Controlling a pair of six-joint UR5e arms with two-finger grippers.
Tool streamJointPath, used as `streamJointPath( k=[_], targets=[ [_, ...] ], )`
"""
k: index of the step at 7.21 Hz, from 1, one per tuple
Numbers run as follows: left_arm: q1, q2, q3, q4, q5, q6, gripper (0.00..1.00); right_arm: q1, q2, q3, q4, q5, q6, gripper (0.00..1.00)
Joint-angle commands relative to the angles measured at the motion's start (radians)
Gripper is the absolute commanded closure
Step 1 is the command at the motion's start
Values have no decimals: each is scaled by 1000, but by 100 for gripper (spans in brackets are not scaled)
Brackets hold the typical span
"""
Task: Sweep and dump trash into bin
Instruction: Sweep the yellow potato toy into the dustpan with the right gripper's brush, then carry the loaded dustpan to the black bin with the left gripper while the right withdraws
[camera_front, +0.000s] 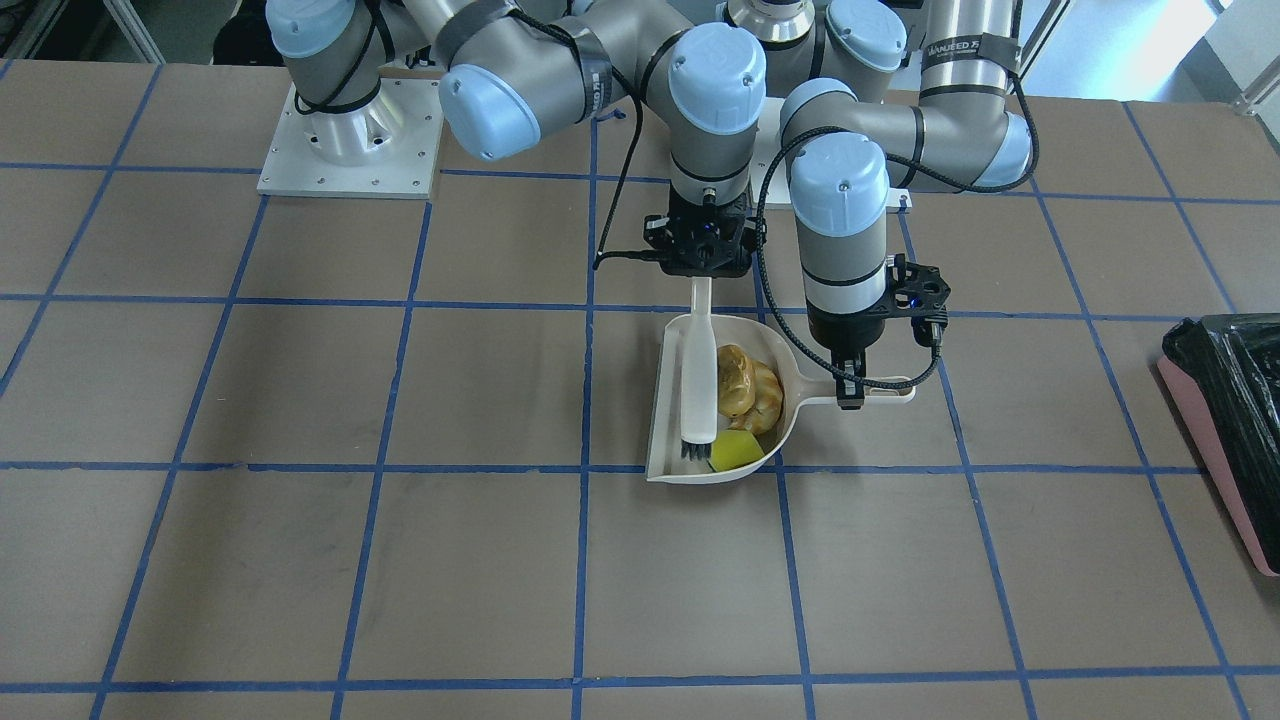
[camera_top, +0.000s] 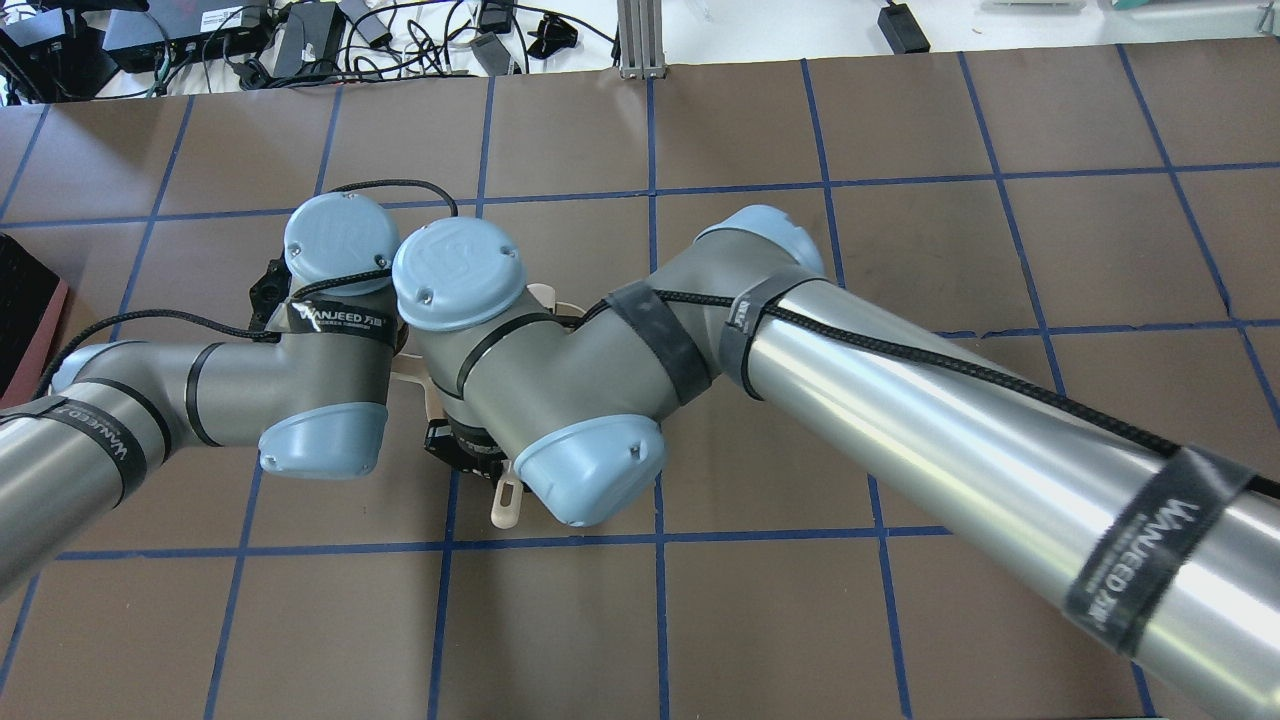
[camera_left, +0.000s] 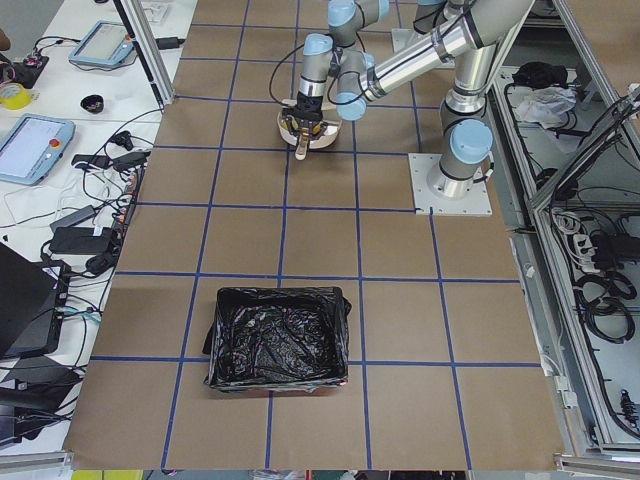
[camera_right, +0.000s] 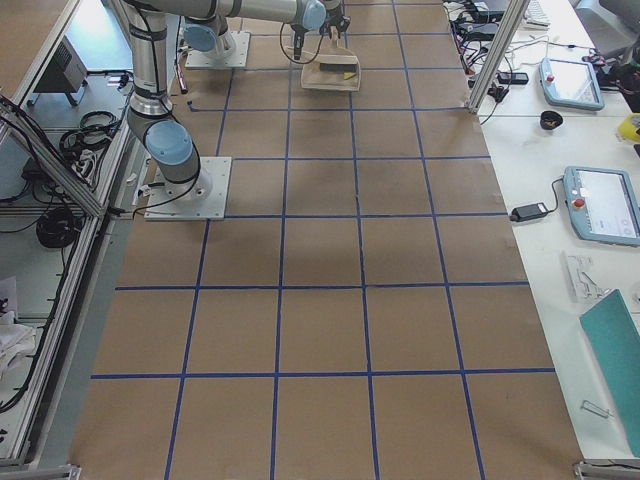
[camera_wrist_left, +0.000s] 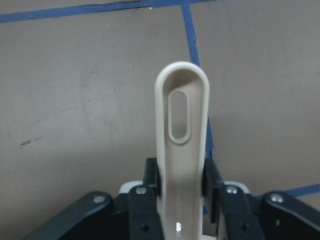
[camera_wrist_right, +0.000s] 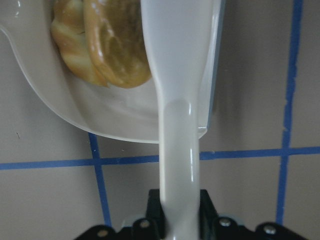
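Observation:
A beige dustpan (camera_front: 668, 400) is held above the table in the front-facing view. In it are the trash pieces: a golden bread piece (camera_front: 752, 392) against a brown lump (camera_front: 733, 362), and a yellow-green wedge (camera_front: 736, 452) near the pan's open lip. My left gripper (camera_front: 850, 392) is shut on the dustpan's handle (camera_wrist_left: 181, 115). My right gripper (camera_front: 702, 272) is shut on a white brush (camera_front: 699, 380), which lies along the pan with its dark bristles beside the wedge. The bread (camera_wrist_right: 107, 45) also shows in the right wrist view. The black-lined pink bin (camera_front: 1235, 420) stands at the table's end on my left, well away from the pan.
The brown table carries a blue tape grid. My right arm's base plate (camera_front: 350, 150) sits at the back. In the overhead view both arms cover the dustpan. Cables and devices (camera_top: 300, 35) lie beyond the table's far edge. The bin (camera_left: 278, 340) is open at the top.

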Motion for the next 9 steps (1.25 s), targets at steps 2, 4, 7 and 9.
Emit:
streamJointPath(
  k=[2,4,7,9],
  targets=[
    [51,12,146,-180,-152,154,100,-87,-124,-11,201,-143,-167,100],
    [114,18,152,-180,-215,249,100,-158,-141,-17,238,-230,-289,100],
    [308,26,247,-296,-212,442,100,-384,-152,-3,242,-199,-514,100],
    [452,28,334,-364,-209,530,100,-593,-144,0,251,-93,-707,100]
  ],
)
